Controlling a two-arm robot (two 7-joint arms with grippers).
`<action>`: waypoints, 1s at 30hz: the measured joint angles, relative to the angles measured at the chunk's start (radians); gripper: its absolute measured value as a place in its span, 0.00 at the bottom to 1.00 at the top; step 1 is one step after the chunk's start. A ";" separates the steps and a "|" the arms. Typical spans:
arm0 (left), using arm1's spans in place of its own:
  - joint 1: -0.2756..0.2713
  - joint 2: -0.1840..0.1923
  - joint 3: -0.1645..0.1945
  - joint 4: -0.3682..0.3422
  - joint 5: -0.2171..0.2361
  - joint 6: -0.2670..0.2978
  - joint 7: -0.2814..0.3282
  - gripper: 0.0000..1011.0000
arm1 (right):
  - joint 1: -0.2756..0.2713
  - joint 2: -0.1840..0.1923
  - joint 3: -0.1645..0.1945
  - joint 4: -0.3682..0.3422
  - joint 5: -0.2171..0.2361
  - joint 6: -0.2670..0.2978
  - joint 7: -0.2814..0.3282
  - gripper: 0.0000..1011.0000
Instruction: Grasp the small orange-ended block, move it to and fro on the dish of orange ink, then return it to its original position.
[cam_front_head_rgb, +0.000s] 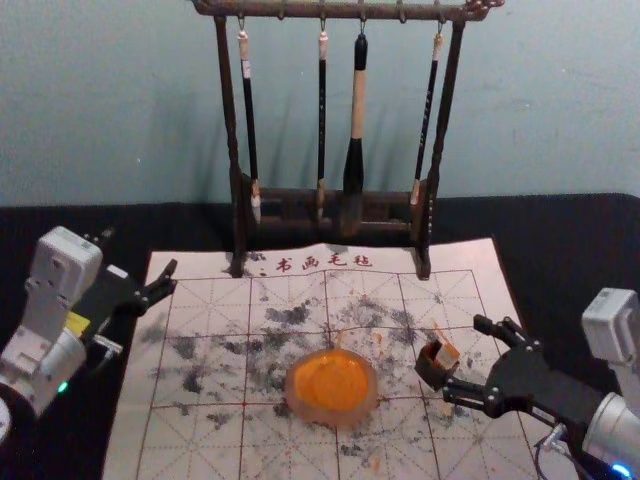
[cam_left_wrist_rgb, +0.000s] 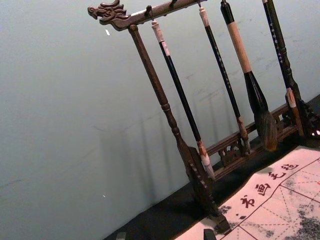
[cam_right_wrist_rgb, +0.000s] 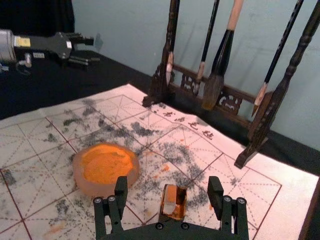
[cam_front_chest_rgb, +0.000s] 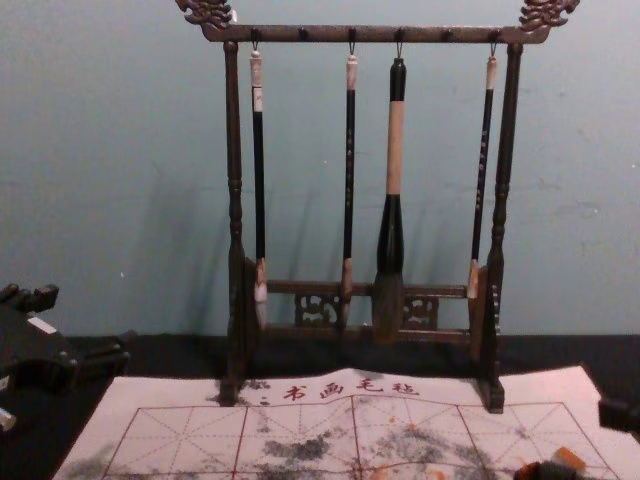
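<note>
In the head view, my right gripper (cam_front_head_rgb: 467, 358) stands open at the right of the sheet, close beside a small dark box (cam_front_head_rgb: 430, 372). The orange-ended block (cam_front_head_rgb: 448, 355) leans in that box. My right gripper (cam_right_wrist_rgb: 167, 192), in its wrist view, has its fingers apart, with the box (cam_right_wrist_rgb: 182, 204) and block (cam_right_wrist_rgb: 170, 199) in line with the gap; contact cannot be told. The dish of orange ink (cam_front_head_rgb: 332, 386) rests left of the box. Parked at the far left is my left gripper (cam_front_head_rgb: 174, 278), open; its fingertips are apart in its wrist view (cam_left_wrist_rgb: 165, 235).
A wooden brush rack (cam_front_head_rgb: 429, 220) with several hanging brushes stands at the back of the sheet. The gridded calligraphy sheet (cam_front_head_rgb: 200, 345), stained with ink, lies on a black-covered table (cam_front_head_rgb: 575, 240). A wall rises behind.
</note>
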 joint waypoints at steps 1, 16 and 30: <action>0.000 0.000 0.000 0.000 0.000 0.000 0.000 0.99 | 0.002 -0.003 -0.001 0.003 -0.004 0.004 0.000 0.99; 0.000 0.000 0.000 0.000 0.000 0.000 0.000 0.99 | 0.035 -0.053 -0.001 0.067 -0.064 0.021 0.012 0.99; 0.000 0.000 0.000 0.000 0.000 0.000 0.000 0.99 | 0.042 -0.087 0.018 0.095 -0.091 0.029 0.029 0.99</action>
